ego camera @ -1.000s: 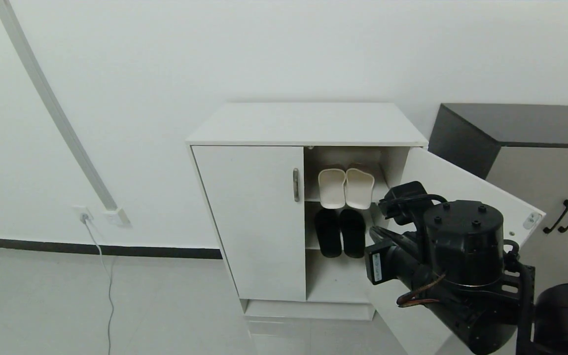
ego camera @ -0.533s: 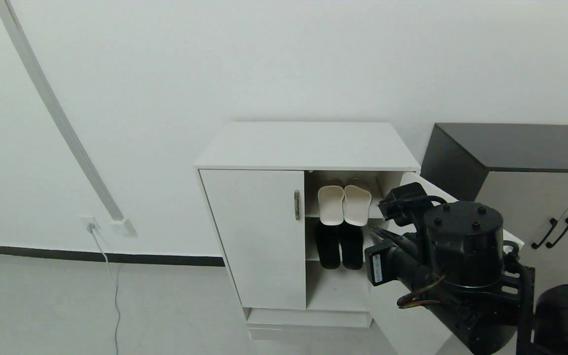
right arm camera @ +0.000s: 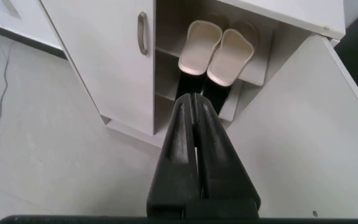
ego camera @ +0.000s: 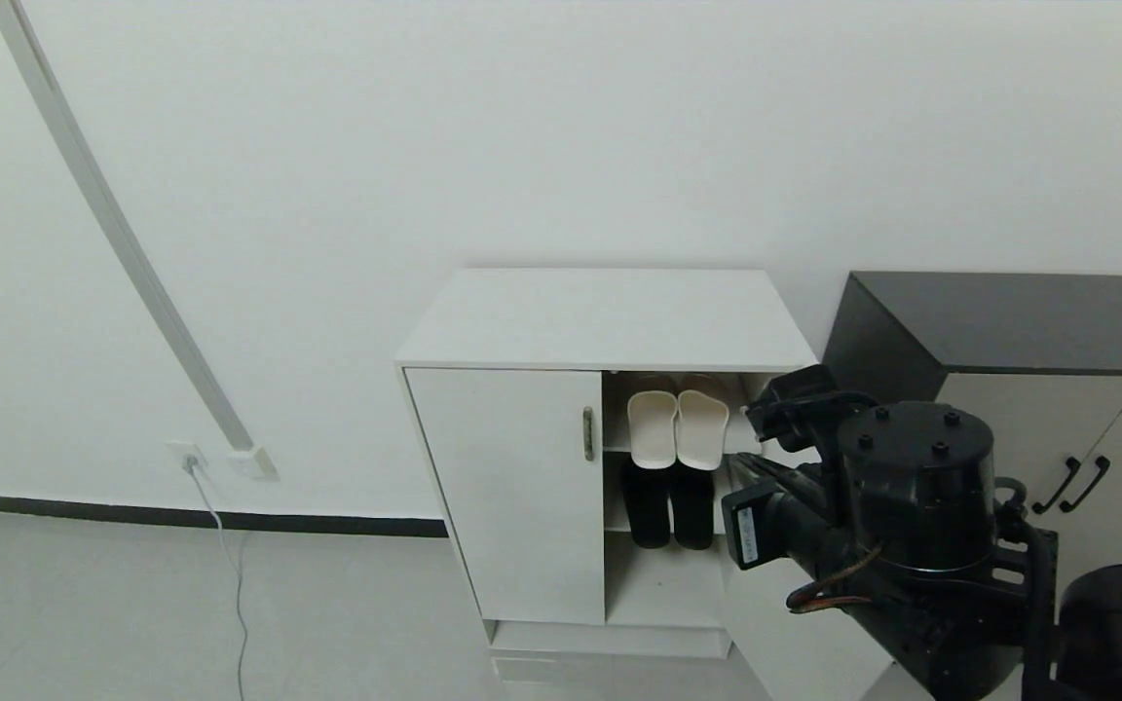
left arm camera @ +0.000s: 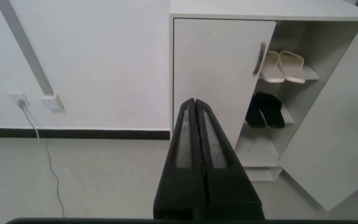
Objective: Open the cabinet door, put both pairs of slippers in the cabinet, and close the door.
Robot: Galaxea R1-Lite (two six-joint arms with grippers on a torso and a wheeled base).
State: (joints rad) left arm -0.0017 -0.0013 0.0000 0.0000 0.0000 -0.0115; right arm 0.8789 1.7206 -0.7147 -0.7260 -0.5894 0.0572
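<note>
White cabinet (ego camera: 605, 316) is seen w/ its R door (left arm camera: 328, 124) swung open and its L door (ego camera: 507, 487) shut; a slim handle (ego camera: 587, 433) is fixed upright at the L door's 3 o'clock edge. Cream slippers (ego camera: 676, 428) are set side by side on the upper shelf (left arm camera: 311, 74), at 12 o'clock of the black slippers (ego camera: 668, 506), which are placed on the middle shelf (left arm camera: 289, 117). Both pairs are laid w/ the long axis front-to-back, toes pointed into the cabinet, heels toward the opening.

Left end effector (left arm camera: 194, 149) is clenched tight w/ nothing gripped and is held well apart from the cabinet, facing the L door. Right end effector (right arm camera: 196, 143) is likewise clenched on nothing, held before the opening, near the R door.

Dark cabinet (ego camera: 1009, 321) is seen at 3 o'clock of the white one; a wall socket (ego camera: 189, 458) w/ a cable (ego camera: 230, 565) is seen at 9 o'clock.
</note>
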